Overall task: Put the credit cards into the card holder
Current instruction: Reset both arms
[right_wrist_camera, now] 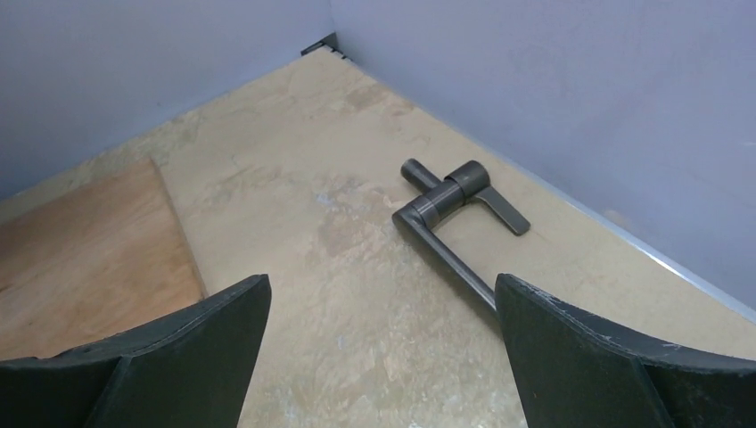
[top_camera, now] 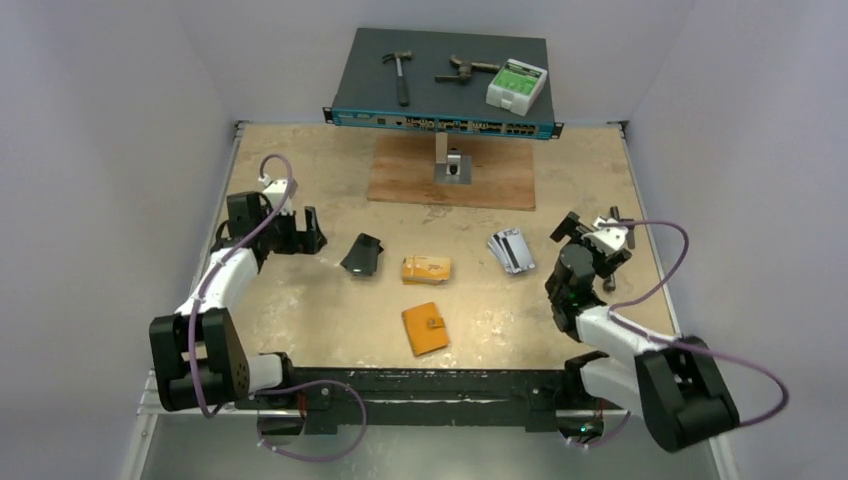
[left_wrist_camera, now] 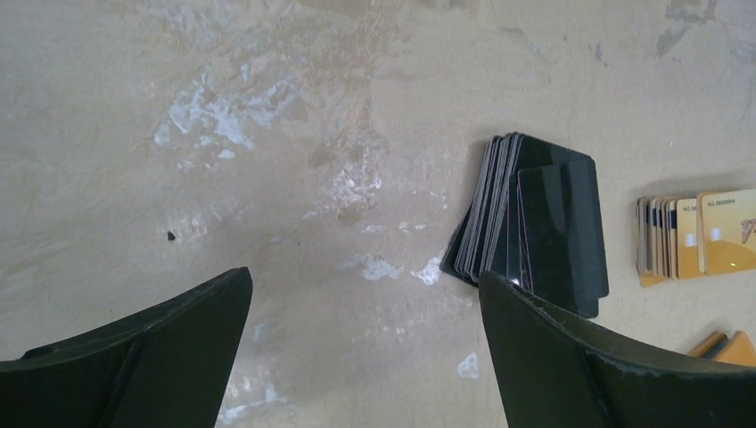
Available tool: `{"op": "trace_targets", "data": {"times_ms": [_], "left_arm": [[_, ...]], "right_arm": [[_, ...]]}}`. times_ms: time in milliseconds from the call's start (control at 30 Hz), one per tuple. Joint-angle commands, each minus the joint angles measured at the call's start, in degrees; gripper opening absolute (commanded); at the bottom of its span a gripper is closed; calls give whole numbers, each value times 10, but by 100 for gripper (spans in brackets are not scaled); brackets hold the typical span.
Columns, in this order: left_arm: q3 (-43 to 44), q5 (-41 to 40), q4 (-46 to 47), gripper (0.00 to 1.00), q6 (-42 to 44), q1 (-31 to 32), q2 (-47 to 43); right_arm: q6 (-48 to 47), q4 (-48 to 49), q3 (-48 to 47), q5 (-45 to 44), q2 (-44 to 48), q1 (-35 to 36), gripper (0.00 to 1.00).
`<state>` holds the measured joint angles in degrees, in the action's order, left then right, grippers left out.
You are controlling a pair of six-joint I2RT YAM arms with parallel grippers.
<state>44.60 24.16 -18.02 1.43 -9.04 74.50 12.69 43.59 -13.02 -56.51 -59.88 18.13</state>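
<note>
Orange leather-like card holder (top_camera: 425, 329), one: closed bifold, small snap tab showing on its upper face. It lies flat on the counter (top_camera: 300, 320) near the front edge, roughly midway between the two arms and touching no cards.

Credit cards, two sure stacks; the cards in each are too many and too thin to count.
- Yellow-orange stack (top_camera: 426, 269): just behind the card holder, slightly fanned.
- Silver-grey stack (top_camera: 511, 250): to the right of it, fanned, with a black stripe on the top card.

Black stack (left_wrist_camera: 535, 218), one: left of the yellow-orange stack. In the left wrist view it appears to be a fan of thin dark cards, though a folded case cannot be ruled out.

Arms, two.
- Left arm (top_camera: 225, 280): left jaws spread wide and holding nothing, hanging over bare counter just left of the black stack.
- Right arm (top_camera: 600, 325): right jaws likewise released and empty, raised at the right side and facing the far right corner.

Other items, one of each:
- plywood board (top_camera: 450, 175) at the back centre, with a small metal block (top_camera: 452, 165) standing on it
- dark network switch (top_camera: 445, 85) behind the board, carrying a hammer (top_camera: 398, 72), pliers (top_camera: 465, 70) and a white-and-green box (top_camera: 517, 85)
- grey metal lever handle (right_wrist_camera: 455, 201) on the counter by the right wall

Surface: beige counter, scuffed, with pale blotches. Room: plain lavender-grey walls (top_camera: 100, 150) on three sides.
</note>
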Motion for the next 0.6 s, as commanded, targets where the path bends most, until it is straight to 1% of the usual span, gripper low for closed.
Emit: {"op": "trace_targets", "data": {"times_ms": [0, 100, 167, 200, 233, 267, 300, 333, 367, 400, 433, 467, 500, 533, 567], "left_arm": [[-79, -4, 274, 100, -44, 0, -51], [-171, -13, 427, 100, -33, 0, -65], [-223, -17, 540, 100, -40, -1, -60], [-239, -7, 584, 100, -39, -2, -52], [-259, -2, 625, 100, -37, -1, -40], [-273, 7, 672, 100, -32, 1, -22], [-288, 10, 743, 100, -26, 7, 8], [-299, 21, 802, 100, -21, 15, 40], [-301, 12, 802, 100, -18, 26, 46], [-285, -6, 721, 100, 13, 37, 22], [-271, -22, 695, 100, 24, 48, 17], [-276, -13, 739, 100, 9, 44, 34], [-279, -12, 739, 100, 8, 42, 36], [-271, -15, 700, 100, 17, 43, 23], [-273, -17, 706, 100, 15, 42, 22]], "right_arm": [[-33, 189, -15, 87, -120, -30, 99], [-56, 240, -26, 113, -181, -39, 99], [-55, 266, -27, 151, -207, -58, 99], [-54, 290, -23, 174, -222, -67, 99], [-63, 315, -23, 188, -231, -70, 99], [-69, 300, -28, 200, -231, -71, 99], [-80, 290, -27, 229, -229, -71, 99], [-93, 343, -4, 265, -233, -71, 99], [-116, 450, 30, 277, -271, -71, 99], [-151, 535, 52, 268, -300, -59, 99], [-158, 526, 49, 248, -302, -44, 99], [-141, 478, 34, 251, -291, -44, 99], [-118, 410, 8, 248, -282, -53, 99], [-97, 340, -24, 264, -277, -71, 99], [-76, 310, -37, 298, -270, -96, 99]]}}
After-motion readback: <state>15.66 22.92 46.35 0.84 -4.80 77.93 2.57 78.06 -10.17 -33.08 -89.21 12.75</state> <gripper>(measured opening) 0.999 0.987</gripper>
